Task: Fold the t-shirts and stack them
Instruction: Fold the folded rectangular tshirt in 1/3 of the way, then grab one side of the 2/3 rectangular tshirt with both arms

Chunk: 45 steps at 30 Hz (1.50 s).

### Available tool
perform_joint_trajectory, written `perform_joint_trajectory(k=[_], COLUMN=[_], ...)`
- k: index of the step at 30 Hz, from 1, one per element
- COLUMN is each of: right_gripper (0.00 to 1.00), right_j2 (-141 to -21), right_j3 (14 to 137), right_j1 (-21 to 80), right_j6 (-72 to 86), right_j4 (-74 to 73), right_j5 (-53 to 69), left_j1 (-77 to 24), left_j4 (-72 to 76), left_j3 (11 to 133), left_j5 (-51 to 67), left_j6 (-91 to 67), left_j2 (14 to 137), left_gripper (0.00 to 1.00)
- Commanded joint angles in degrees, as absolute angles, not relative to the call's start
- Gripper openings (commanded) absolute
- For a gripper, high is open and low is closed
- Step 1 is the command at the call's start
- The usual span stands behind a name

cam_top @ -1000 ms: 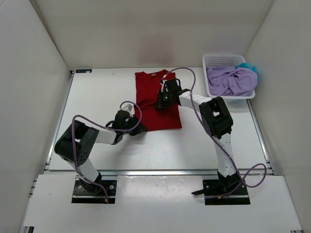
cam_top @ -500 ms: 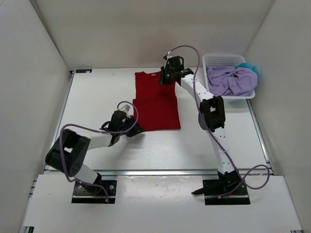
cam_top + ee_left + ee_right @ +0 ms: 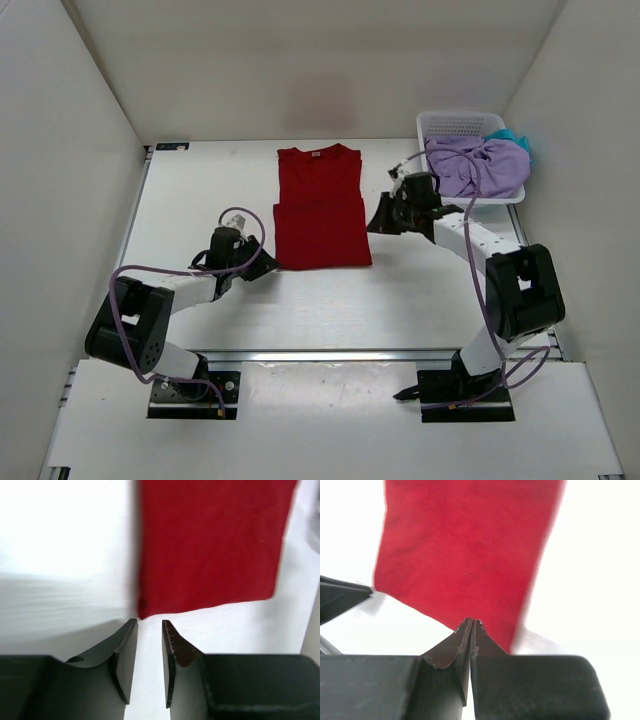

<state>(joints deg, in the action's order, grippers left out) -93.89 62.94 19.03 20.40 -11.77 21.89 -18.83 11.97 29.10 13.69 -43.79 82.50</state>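
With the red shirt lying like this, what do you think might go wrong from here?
The left end effector sits, jaws slightly apart, right at the red shirt's near corner; a stray move could drag it and spoil the fold.
The lavender shirt lies bunched against the teal shirt in the basket; pulling one might bring both or drag the basket.
The right end effector is shut and must open before grasping.

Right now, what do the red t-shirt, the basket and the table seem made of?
Red t-shirt: soft matte cloth, probably knit; it lies flat with a fold crease. Basket: white plastic, apparently, given its rigid mesh wall. Table: smooth white hard surface, material unclear.
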Motion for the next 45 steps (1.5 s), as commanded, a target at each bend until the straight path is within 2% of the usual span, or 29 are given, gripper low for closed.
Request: perform_joint_trajectory(k=[1, 12, 14, 15, 16, 18, 19, 21, 23, 27, 29, 33, 36, 39, 45], right_gripper=[0.01, 0.00, 0.01, 0.09, 0.23, 0.38, 0.44, 0.48, 0.46, 0.36, 0.26, 0.16, 0.02, 0.00, 0.00], right_j2=[-94.0, -95.0, -93.5, -93.0, -92.3, -91.0, -91.2, -91.9, -93.7, -97.1, -97.7, -98.0, -97.7, -96.4, -88.4], right_j3=[54.2, 45.0, 43.4, 42.5, 41.8, 39.7, 38.9, 39.1, 40.0, 39.7, 39.7, 39.5, 39.5, 38.8, 31.7], right_j1=[16.4, 15.2, 15.6, 15.7, 15.5, 15.2, 15.0, 14.9, 14.8, 14.5, 14.2, 14.1, 14.7, 15.1, 18.4], right_j6=[23.7, 25.8, 25.6, 26.2, 27.2, 27.6, 27.9, 28.0, 28.0, 29.8, 30.4, 31.0, 30.9, 30.8, 31.7], right_j4=[-0.5, 6.4, 6.8, 7.5, 8.3, 9.7, 9.9, 10.6, 9.9, 13.4, 14.8, 16.0, 16.2, 15.1, 13.8], right_j5=[27.4, 27.6, 26.3, 26.1, 25.8, 26.7, 27.2, 28.7, 30.0, 32.7, 32.9, 33.1, 32.4, 31.3, 28.6], left_j1=[-17.6, -17.5, -16.9, -16.9, -16.7, -16.9, -17.0, -17.2, -17.1, -17.0, -17.5, -18.0, -18.7, -19.4, -22.8], left_j4=[12.7, 12.6, 13.4, 13.2, 14.0, 15.9, 16.9, 15.9, 15.8, 17.4, 17.4, 18.1, 18.2, 15.0, 8.6], left_j3=[27.4, 28.1, 27.2, 27.4, 27.3, 26.4, 26.0, 26.7, 27.2, 27.4, 28.0, 29.1, 29.6, 30.1, 26.6], left_j5=[13.9, 10.5, 10.4, 10.6, 10.9, 12.6, 12.4, 11.2, 12.0, 12.3, 12.7, 12.9, 12.9, 11.7, 10.1], left_j6=[-43.5, -43.1, -43.9, -43.7, -43.9, -44.6, -45.3, -45.0, -45.2, -46.1, -46.0, -46.6, -46.5, -45.7, -43.2], left_j2=[80.3, 84.2, 84.6, 85.1, 85.1, 84.5, 84.0, 84.3, 85.1, 86.7, 88.1, 90.8, 91.1, 89.4, 82.2], left_gripper=[0.37, 0.39, 0.42, 0.42, 0.45, 0.47, 0.49, 0.49, 0.48, 0.49, 0.43, 0.29, 0.11, 0.00, 0.00])
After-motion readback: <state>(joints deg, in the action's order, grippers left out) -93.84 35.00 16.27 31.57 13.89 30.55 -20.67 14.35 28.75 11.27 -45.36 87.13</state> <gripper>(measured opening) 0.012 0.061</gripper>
